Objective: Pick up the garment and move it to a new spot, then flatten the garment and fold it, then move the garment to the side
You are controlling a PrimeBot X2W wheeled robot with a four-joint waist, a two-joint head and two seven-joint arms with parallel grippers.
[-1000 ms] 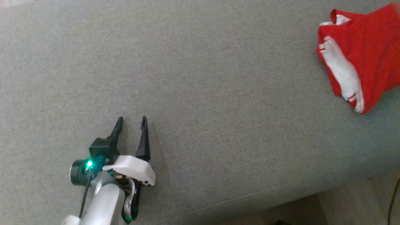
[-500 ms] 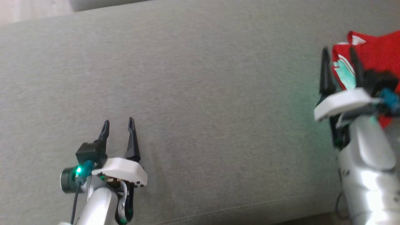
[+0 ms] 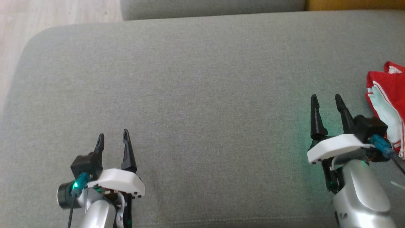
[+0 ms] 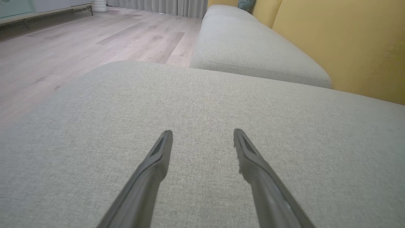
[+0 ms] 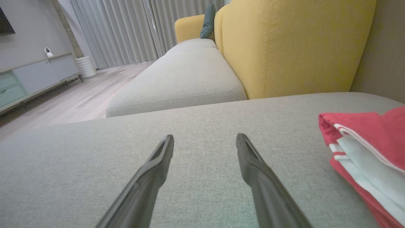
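Red fabric garment with white panels and thin striped trim (image 3: 387,107) lies at the far right of the broad grey woven seat cushion (image 3: 202,95), which is the largest thing before us and spans nearly the whole head view. Behind it stand a mustard-yellow upholstered backrest (image 5: 294,47) and a second grey seat cushion (image 5: 183,82), with pale wooden floor (image 4: 79,47) off to the left.

On the cushion, the garment sits in bunched layers and runs out of the head view's right edge, so we cannot tell its full extent. The part we see has its long axis running roughly away from the robot, along that edge.

Our right gripper (image 3: 326,98) hovers well above bare cushion with its two dark fingers spread apart and nothing between them. Our left gripper (image 3: 113,135) is parted just the same and empty, well apart from the cloth on the opposite side.

The relation we weigh most is that the garment (image 5: 370,158) lies to the right of the right gripper (image 5: 205,137), near it but outside the gap. The fingers point past the garment, not at it. We judge the right arm far better placed for any grasp, and it would have to swing to its own right first.
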